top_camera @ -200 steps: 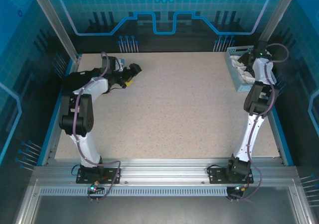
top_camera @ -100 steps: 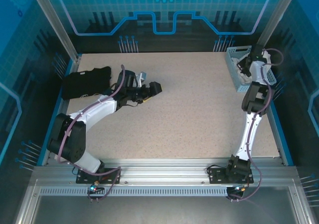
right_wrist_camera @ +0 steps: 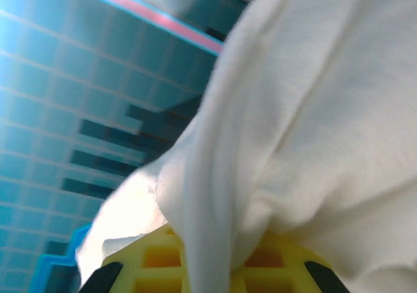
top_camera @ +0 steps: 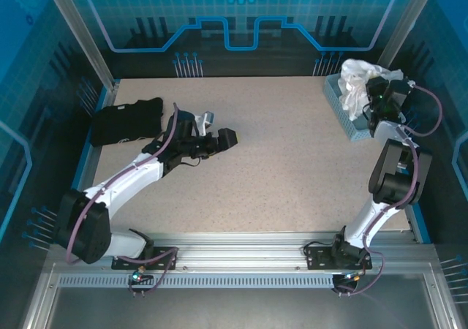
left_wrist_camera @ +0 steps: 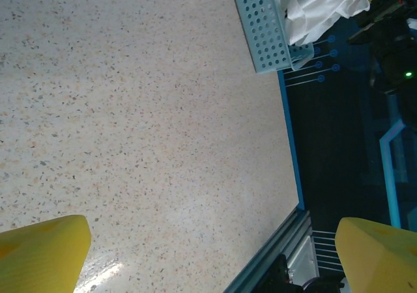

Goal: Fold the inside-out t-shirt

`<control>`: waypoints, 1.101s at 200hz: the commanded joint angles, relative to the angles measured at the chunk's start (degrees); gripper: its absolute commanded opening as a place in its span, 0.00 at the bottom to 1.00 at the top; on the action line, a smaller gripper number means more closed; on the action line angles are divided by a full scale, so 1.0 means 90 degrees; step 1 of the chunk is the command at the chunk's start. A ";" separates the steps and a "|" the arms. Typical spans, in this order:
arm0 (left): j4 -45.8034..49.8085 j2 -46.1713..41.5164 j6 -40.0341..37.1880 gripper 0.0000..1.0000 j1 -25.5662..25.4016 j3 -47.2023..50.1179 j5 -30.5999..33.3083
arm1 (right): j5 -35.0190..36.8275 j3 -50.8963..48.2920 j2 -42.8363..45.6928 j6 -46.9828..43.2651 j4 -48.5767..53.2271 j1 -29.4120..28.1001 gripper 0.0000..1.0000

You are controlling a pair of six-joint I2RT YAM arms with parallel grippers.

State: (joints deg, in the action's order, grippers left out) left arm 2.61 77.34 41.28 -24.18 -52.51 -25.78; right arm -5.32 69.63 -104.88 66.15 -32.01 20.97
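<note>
The inside-out t-shirt (top_camera: 357, 80) looks soft, light and floppy, so it will likely sag; an edge or shoulder is best grabbed. It is bunched over the basket (top_camera: 342, 111) at the far right corner of the table (top_camera: 292, 183), pinched by the closed right gripper (top_camera: 371, 99). Which part is pinched cannot be told, though folds are shown close up from the right wrist. From above, the left gripper (top_camera: 228, 136) is seen spread wide, holding nothing.

A black folded garment (top_camera: 126, 122) lies at the far left of the speckled desk (top_camera: 278, 168). A pale blue perforated basket (top_camera: 342, 104) sits at the far right corner, well apart.
</note>
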 commanded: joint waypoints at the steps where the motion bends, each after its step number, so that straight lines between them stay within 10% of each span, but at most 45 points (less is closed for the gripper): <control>1: 0.0044 -0.0245 -0.0045 0.98 -0.0047 0.0268 -0.0083 | -0.0538 -0.0325 0.0125 0.0943 -0.2292 0.0043 0.00; 76: 0.0584 -0.0642 -0.0311 0.99 -0.0047 0.0297 0.0212 | -0.1128 -0.1725 0.2239 0.0474 -0.2534 -0.0698 0.00; 144: 0.1809 -0.2183 -0.0444 0.99 0.0685 0.0443 0.1579 | -0.0475 -0.1259 0.5124 -0.2102 0.3085 -0.3327 0.00; 195: 0.2558 -0.3737 -0.0605 0.99 0.1037 0.0532 0.2732 | 0.0030 -0.1763 0.4399 -0.1381 0.3718 -0.5589 0.03; 220: 0.2326 -0.3732 -0.0453 0.99 0.1017 0.0786 0.2446 | -0.0495 -0.1098 0.2542 -0.1735 0.4192 -0.5592 0.29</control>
State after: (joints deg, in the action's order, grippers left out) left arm 22.06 42.92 37.36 -15.11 -48.42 -4.75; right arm -8.08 55.75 -69.21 53.15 -1.78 -29.85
